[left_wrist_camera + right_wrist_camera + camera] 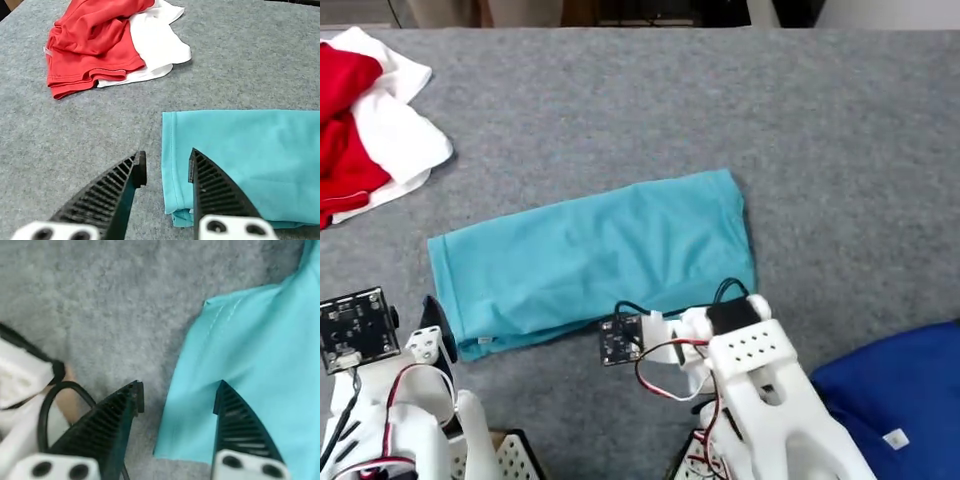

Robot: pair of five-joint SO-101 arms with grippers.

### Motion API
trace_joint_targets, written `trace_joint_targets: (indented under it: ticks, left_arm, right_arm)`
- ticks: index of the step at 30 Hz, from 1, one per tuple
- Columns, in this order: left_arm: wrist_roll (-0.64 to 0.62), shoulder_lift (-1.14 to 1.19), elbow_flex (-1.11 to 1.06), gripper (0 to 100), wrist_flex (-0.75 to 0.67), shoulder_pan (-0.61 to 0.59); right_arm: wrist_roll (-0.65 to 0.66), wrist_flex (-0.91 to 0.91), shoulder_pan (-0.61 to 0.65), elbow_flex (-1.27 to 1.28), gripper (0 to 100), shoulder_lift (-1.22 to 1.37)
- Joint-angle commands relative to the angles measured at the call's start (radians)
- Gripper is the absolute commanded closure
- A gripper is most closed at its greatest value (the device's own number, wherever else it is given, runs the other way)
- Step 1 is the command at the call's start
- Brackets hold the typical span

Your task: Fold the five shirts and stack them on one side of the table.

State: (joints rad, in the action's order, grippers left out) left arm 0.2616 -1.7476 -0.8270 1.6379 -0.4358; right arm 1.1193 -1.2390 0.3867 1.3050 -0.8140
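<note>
A: Where is the teal shirt (595, 255)?
B: In the middle of the grey bench (840, 120). It is folded into a long flat strip. It looks smooth, and it has a stitched hem on the short end.
A: What about the tools?
B: The left tool (166, 162) is partly open and holds nothing. One finger is over the bench and the other is over the shirt, with the hem between them. The right tool (178, 387) is open too, with nothing in it. It hangs over the shirt's near edge at the other end.
A: Will the shirt be hard to move?
B: I think not. It looks light, thin and floppy. It may sag or come unfolded if only one layer is picked up.
A: So where should they hold it?
B: At the two near corners, pinching all the layers together.
A: And the other shirts?
B: A red shirt (345, 130) and a white shirt (405, 140) lie crumpled at a far corner. A blue shirt (900, 390) sits near the right arm.
</note>
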Motion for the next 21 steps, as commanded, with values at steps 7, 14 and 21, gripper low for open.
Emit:
trace_joint_targets:
  ticks: [7, 14, 21]
  left_arm:
    - [-0.005, 0.025, -0.002, 85, -0.023, -0.005]
    - [-0.003, 0.025, -0.002, 85, -0.023, -0.005]
    - [-0.003, 0.025, -0.002, 85, -0.021, -0.005]
  right_arm:
    - [-0.012, 0.064, 0.008, 0.028, 95.1, -0.019]
    - [-0.012, 0.114, -0.019, 0.027, 99.2, -0.021]
    - [-0.011, 0.161, -0.108, 0.018, 99.2, -0.025]
